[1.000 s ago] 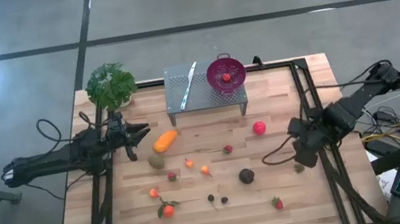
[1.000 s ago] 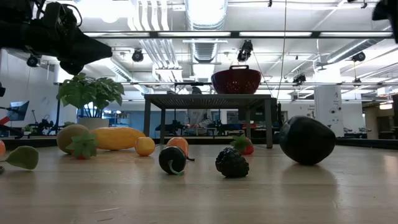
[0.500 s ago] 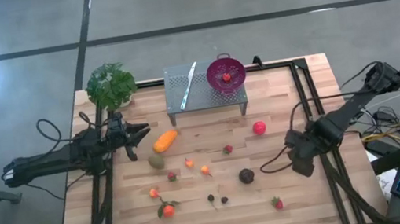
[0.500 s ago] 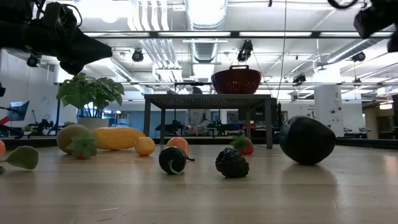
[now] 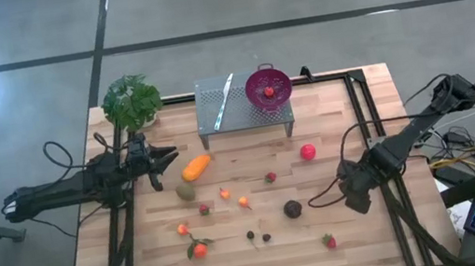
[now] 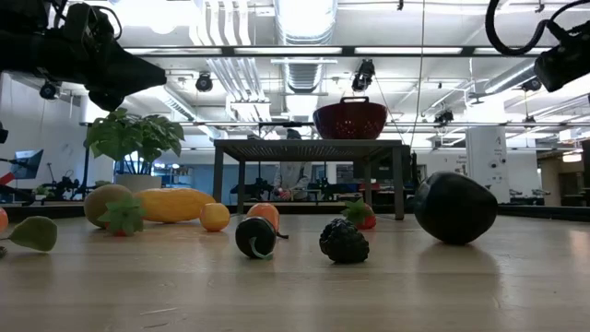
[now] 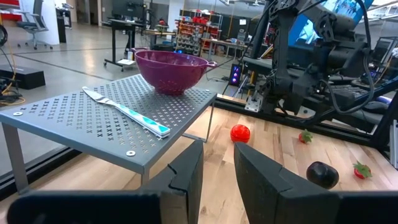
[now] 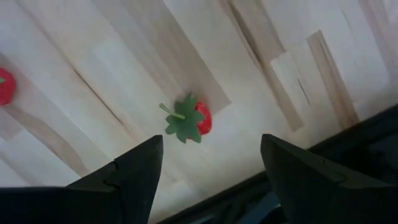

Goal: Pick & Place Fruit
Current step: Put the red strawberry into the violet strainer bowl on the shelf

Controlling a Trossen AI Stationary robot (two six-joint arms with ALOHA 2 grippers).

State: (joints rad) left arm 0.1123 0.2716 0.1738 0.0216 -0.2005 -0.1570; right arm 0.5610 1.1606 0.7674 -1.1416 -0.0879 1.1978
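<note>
Strawberry (image 8: 193, 121) on table, below & between open right hand (image 8: 211, 168) (untouched)

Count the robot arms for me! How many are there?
2. The left arm comes in from the table's left side, by the orange fruit. The right arm comes in from the right side, near the purple ball. None seems hidden.

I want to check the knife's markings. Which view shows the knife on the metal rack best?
The left wrist view: the knife lies close, its blue-patterned handle clear on the rack. The high view shows only a pale sliver. The low and right wrist views show none of it.
</note>
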